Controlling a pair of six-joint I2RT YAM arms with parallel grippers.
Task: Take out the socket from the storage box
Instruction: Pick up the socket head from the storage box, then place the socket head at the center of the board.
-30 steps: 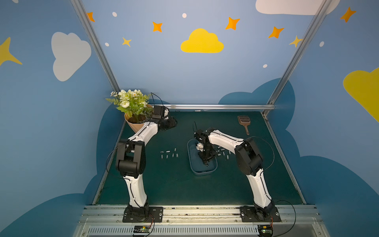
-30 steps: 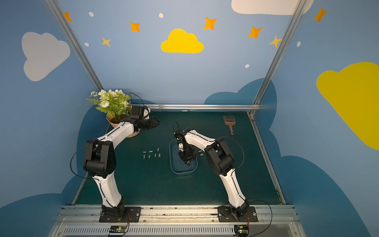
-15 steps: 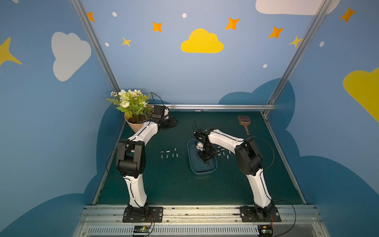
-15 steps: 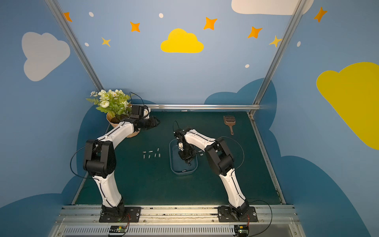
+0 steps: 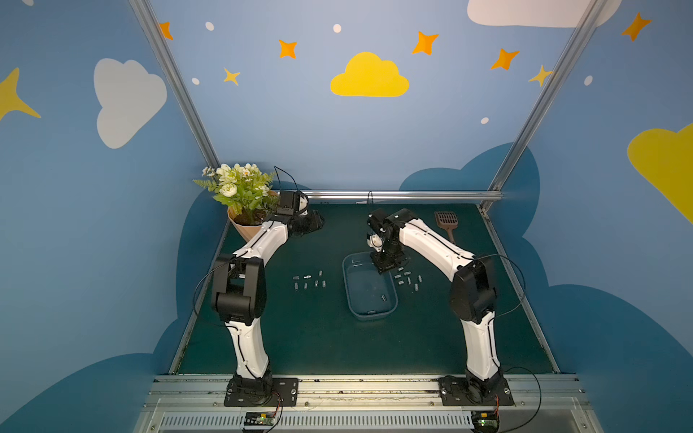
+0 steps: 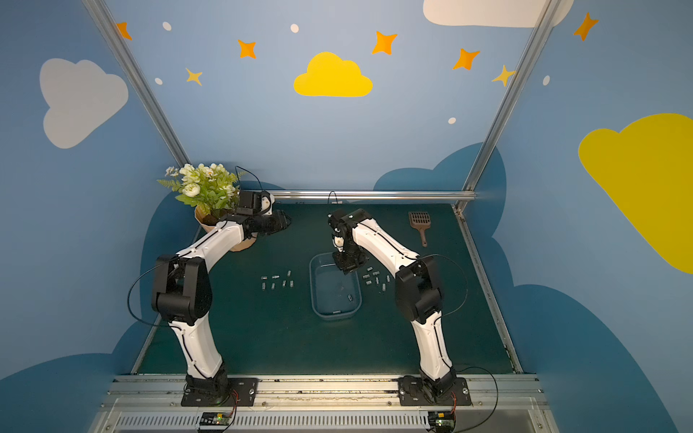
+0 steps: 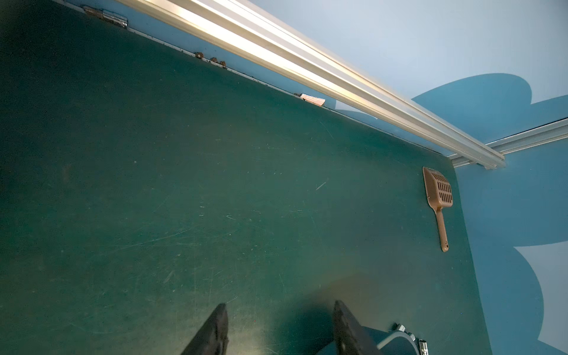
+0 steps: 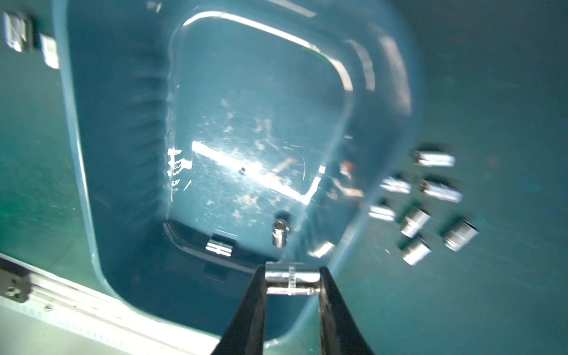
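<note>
In both top views the storage box (image 5: 371,316) (image 6: 335,316) lies mid-table (image 5: 318,345), with a left cluster (image 5: 309,281) of sockets apart from it and a right cluster (image 5: 408,281) just beside its right wall. Two loose sockets (image 8: 218,247) lie inside the box, and one socket (image 8: 290,275) sits between the right gripper (image 8: 292,269) fingers over the box's upper end. The flowerpot (image 5: 242,229) stands at the table's upper left, the scoop (image 5: 447,221) at its upper right.

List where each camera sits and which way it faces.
Top views: high at the front, looking down and back over the table, storage box, left arm, right arm.
Left wrist: on the left arm, facing across the table to the brown scoop; open left gripper shows.
Right wrist: on the right arm, looking down into the storage box; right gripper clamps a socket.
Shared with top views: scoop (left wrist), storage box (right wrist).
</note>
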